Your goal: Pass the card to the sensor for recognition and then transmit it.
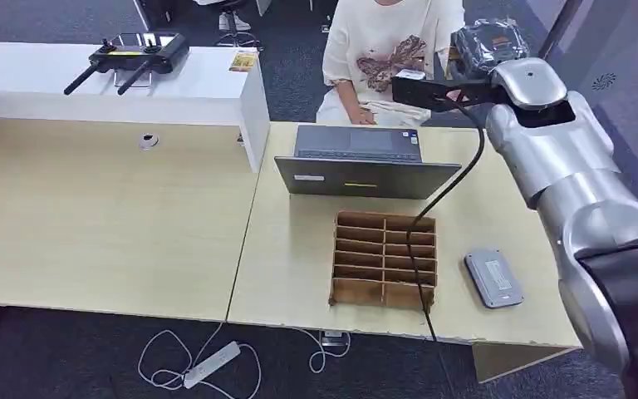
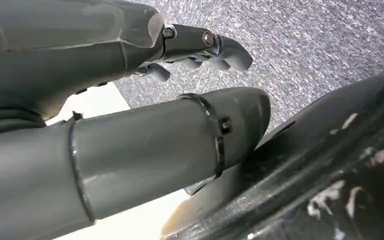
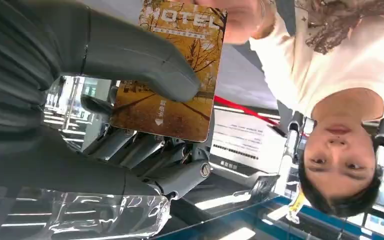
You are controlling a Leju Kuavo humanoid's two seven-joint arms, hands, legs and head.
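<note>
- On the far left, a white counter (image 1: 208,83) carries a black remote controller (image 1: 129,54) with two antennas and a small printed card (image 1: 242,61) near its right end.
- The left hand (image 2: 200,47) hangs beside the robot's body over grey carpet (image 2: 320,35); its fingers are stretched out with nothing in them.
- A wooden table (image 1: 91,216) spans the near scene. A power strip (image 1: 212,364) with a white cable lies on the floor below its near edge.
- Right of centre on the table stands an open laptop (image 1: 365,162), and nearer, a brown divided box (image 1: 385,259) with two columns of slots.
- A grey sensor (image 1: 493,278) lies flat on the table, just right of the box.
- A person (image 1: 382,50) in a white printed shirt sits at the far side, behind the laptop.
- The right hand (image 3: 145,125) is raised far right, held out toward the person.
- The hotel card (image 3: 175,70) is pinched in that hand: the thick thumb (image 3: 145,62) presses across its printed face, the darker fingers (image 3: 145,150) lie behind it. The card's far end juts past the thumb, toward the person's hand (image 3: 240,22).
</note>
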